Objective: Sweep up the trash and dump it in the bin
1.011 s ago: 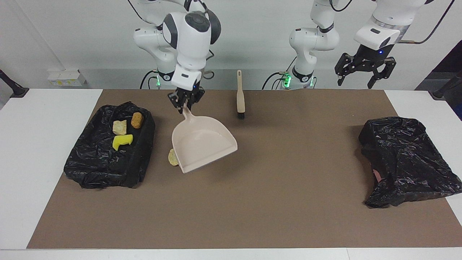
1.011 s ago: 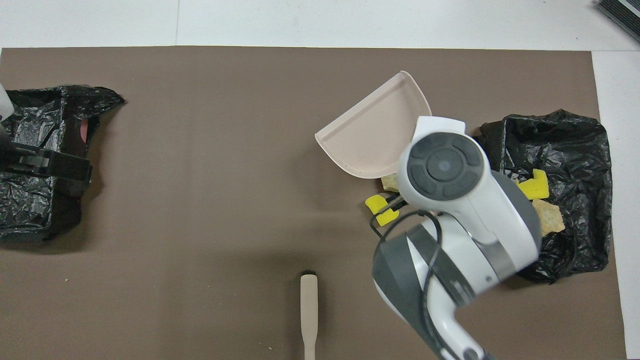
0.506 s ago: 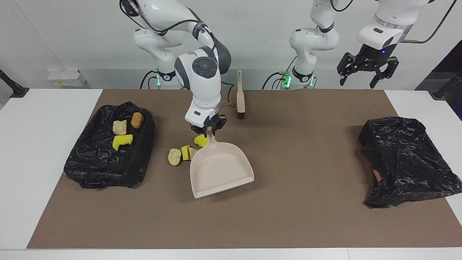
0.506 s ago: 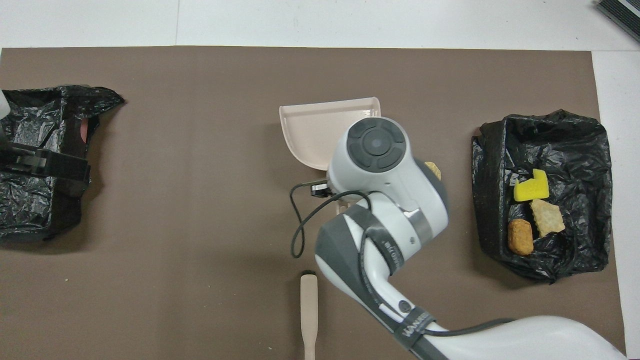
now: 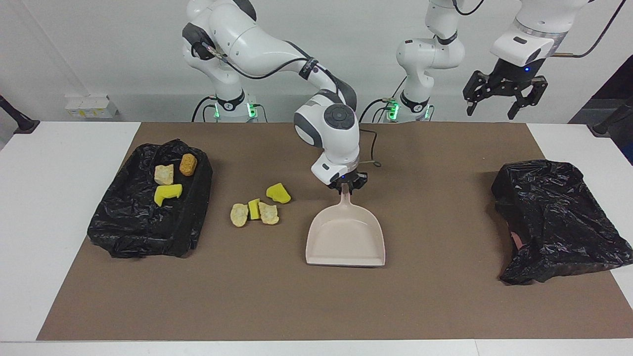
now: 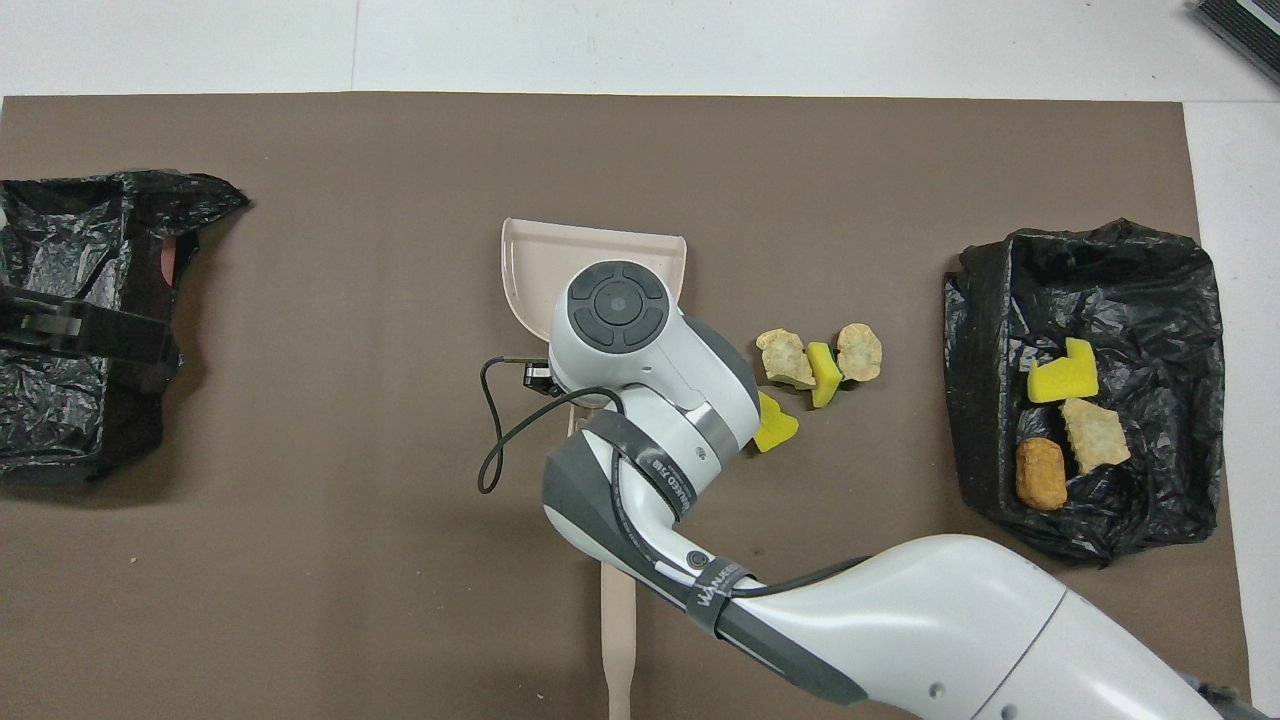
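Observation:
My right gripper (image 5: 345,187) is shut on the handle of the beige dustpan (image 5: 346,240), which lies low on the brown mat at mid-table, mouth away from the robots. In the overhead view the arm covers the gripper and only the pan's front (image 6: 535,262) and a bit of its handle show. Loose trash lies on the mat between pan and bin: two tan lumps (image 5: 239,215) (image 5: 269,213) and two yellow chunks (image 5: 253,208) (image 5: 278,193), also seen from overhead (image 6: 785,358) (image 6: 775,430). The black-lined bin (image 5: 198,198) (image 6: 975,300) holds three pieces (image 5: 167,193) (image 6: 1062,372). My left gripper (image 5: 504,94) waits open, raised.
The beige brush (image 6: 618,630) lies on the mat nearer to the robots than the dustpan, partly under the right arm; the arm hides it in the facing view. A second crumpled black bag (image 5: 559,222) (image 6: 70,250) sits toward the left arm's end.
My right arm has carried the dustpan from beside the bin to the middle of the mat and turned it square. The loose trash it covered is now exposed. The left arm barely moved.

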Tool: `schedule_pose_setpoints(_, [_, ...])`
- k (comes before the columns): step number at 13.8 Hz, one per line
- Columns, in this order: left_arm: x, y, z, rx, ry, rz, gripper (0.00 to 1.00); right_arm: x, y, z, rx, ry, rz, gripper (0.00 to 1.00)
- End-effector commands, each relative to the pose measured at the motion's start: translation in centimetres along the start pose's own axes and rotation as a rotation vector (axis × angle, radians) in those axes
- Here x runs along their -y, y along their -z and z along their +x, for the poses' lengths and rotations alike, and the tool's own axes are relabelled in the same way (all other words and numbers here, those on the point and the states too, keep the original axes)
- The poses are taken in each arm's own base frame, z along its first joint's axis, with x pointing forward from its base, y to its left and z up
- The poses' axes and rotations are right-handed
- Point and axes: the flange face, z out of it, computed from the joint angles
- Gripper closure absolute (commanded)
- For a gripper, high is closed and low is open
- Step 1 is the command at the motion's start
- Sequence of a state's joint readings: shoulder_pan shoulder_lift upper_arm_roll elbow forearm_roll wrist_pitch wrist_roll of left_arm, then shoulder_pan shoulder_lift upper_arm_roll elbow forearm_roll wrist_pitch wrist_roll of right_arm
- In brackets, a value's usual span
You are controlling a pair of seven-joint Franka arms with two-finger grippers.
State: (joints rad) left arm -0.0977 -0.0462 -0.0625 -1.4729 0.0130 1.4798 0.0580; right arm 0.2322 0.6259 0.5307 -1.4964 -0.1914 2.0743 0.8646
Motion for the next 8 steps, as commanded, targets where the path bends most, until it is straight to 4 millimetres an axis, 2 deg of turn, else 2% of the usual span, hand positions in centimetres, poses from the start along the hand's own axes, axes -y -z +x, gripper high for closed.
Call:
schedule_pose_setpoints(1, [0.3,-0.3,0.3,-0.016,-0.010,-0.010,0.00,0.2,-0.3,0.7,-0.007,0.012,0.000,0.00])
schedule_pose_setpoints(2, [0.3,-0.6,0.5,-0.015,-0.010,-0.013,0.00,-0.2,0.5,0.8,-0.013,0.027,0.002,0.00])
schedule_pose_setpoints(4, [0.3,-1.4,1.3,-0.019,-0.009,-0.025,0.00,-0.4,4.5,-1.7,-0.031,0.076,-0.027,0.00])
schedule_pose_setpoints(5, [0.2,-1.7,1.6,-0.027,-0.010,-0.028,0.00,-0.5,5.6,-3.6,-0.037,0.090,-0.045,0.00])
schedule_pose_setpoints(8, [-1.2,-5.2,4.1,-0.029,-0.027,-0.033,0.00,-1.7,8.3,-9.5,0.009,0.106,-0.051,0.00])
